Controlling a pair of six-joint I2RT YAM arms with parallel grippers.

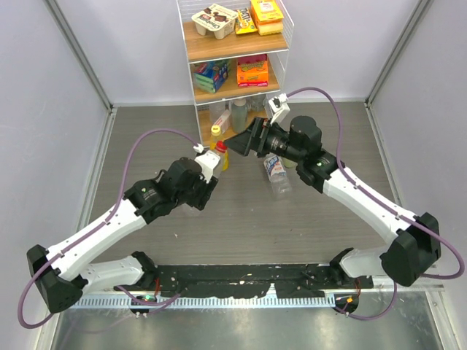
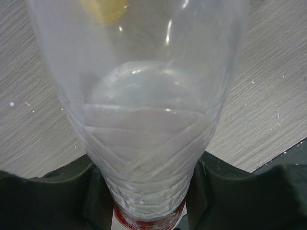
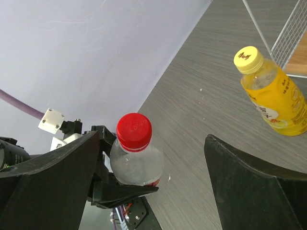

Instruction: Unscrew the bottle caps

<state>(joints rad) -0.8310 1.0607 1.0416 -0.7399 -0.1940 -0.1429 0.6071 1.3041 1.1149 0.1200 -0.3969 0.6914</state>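
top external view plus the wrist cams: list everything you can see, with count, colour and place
red-cap bottle: one, clear with a red label, held off the table in front of the rack
red cap: one, red, still on that bottle
yellow juice bottle: one, yellow-orange, on the table by the rack
yellow cap: one, yellow, on the juice bottle
blue-white label bottle: one, clear, on the table under the right arm
rack: one, white wire with wooden shelves, back middle
snack packs: several, mixed colours, on the upper shelves
table: one, grey wood grain
left gripper: shut on the red-cap bottle
right gripper: open, facing the red cap
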